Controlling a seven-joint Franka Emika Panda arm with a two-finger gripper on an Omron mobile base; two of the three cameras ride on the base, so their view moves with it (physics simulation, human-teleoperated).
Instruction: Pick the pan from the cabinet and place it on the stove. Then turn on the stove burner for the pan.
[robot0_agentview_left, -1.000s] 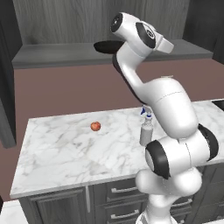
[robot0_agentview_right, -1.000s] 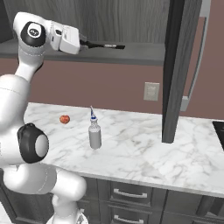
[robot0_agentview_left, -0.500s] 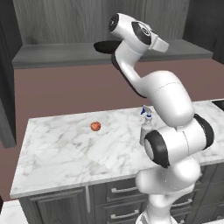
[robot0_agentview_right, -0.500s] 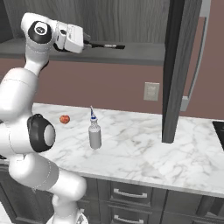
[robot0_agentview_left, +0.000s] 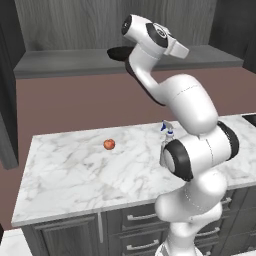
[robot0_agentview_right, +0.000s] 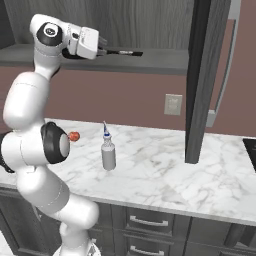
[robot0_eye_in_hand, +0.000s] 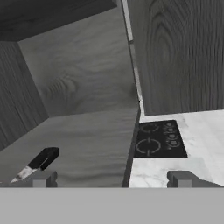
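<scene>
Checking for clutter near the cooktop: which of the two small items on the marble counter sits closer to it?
The white spray bottle, standing upright; the small red fruit lies farther from the stove, beyond the bottle.

A home kitchen is showing here. A white marble surface (robot0_agentview_left: 75, 175) is running across the lower half of the left base view, sitting over dark grey drawer units (robot0_agentview_left: 135, 225) with short silver handles. Above, a dark wood-grain cabinet (robot0_agentview_right: 150, 20) is hanging with its door (robot0_agentview_right: 200, 80) standing open at right. A black glass stove (robot0_eye_in_hand: 159, 140) is lying at centre right of the hand view, and a wall outlet (robot0_agentview_right: 173, 104) is sitting on the brown backsplash.
</scene>
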